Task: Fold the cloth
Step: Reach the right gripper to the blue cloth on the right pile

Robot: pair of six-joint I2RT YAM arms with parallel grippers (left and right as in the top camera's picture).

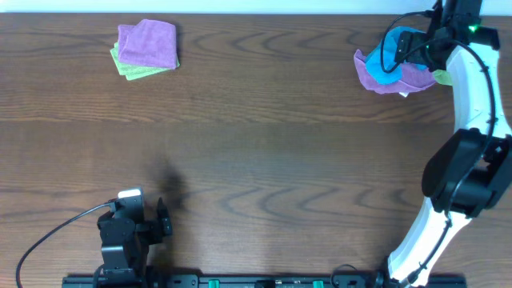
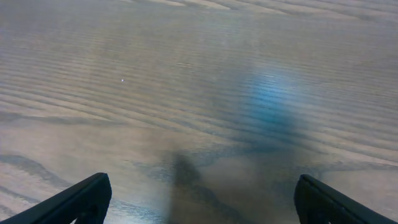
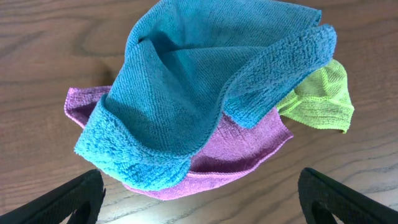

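Right hand hovers spread above the crumpled cloth, probably to lift it clear; left hand idles, spread too.

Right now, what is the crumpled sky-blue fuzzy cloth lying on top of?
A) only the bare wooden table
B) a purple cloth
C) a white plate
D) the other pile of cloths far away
B: in the right wrist view the crumpled sky-blue microfibre cloth lies on a purple microfibre cloth, whose edges show beneath it, with a light-green cloth poking out at one side.
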